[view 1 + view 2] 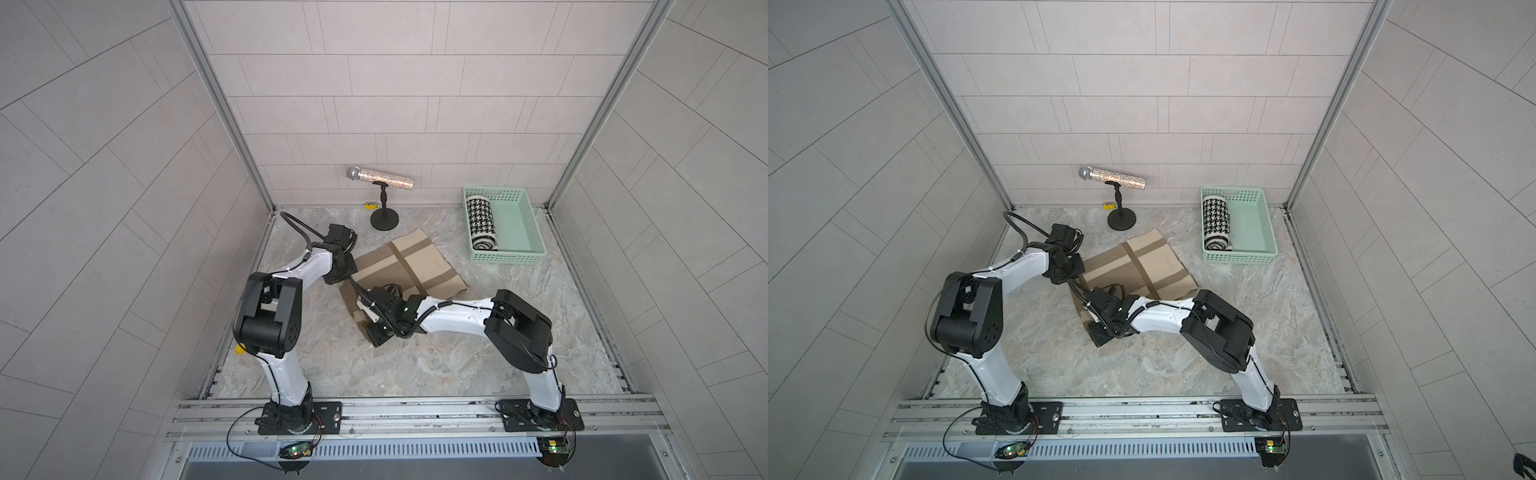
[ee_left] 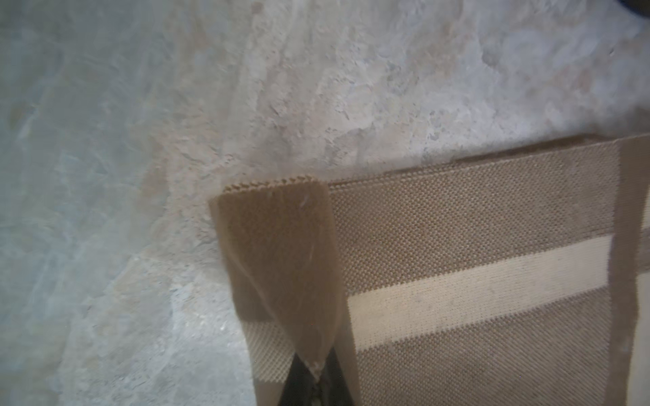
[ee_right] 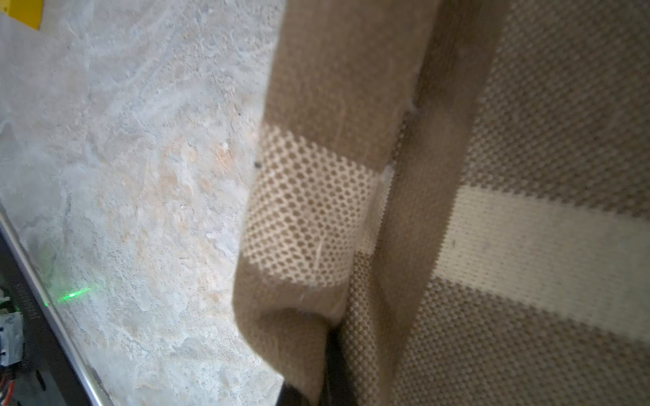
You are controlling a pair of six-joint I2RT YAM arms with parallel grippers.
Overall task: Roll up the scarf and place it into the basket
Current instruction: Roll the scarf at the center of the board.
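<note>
Both of my hands are clamped on the tan woven scarf with cream and dark-brown stripes. It lies unrolled and mostly flat on the grey marbled worktop between the two arms. My left hand is closed on one corner of the cloth. In its wrist view that corner is raised off the worktop, with the dark fingers showing just under the pinched tip. My right hand is also closed on the scarf, gripping its edge closer to the arm bases than the left hand. Its wrist view shows that edge bunched into a raised fold running away from the jaws. The shallow rectangular mint-green plastic basket with perforated sides sits well apart from both hands, beyond my right hand in the far right corner. A rolled black-and-white houndstooth scarf lies inside it along the wall nearer my hands. Beyond the left hand, near the back wall, a glittery silver microphone rests on a black round-based stand, with a small yellow object just beside the base.
</note>
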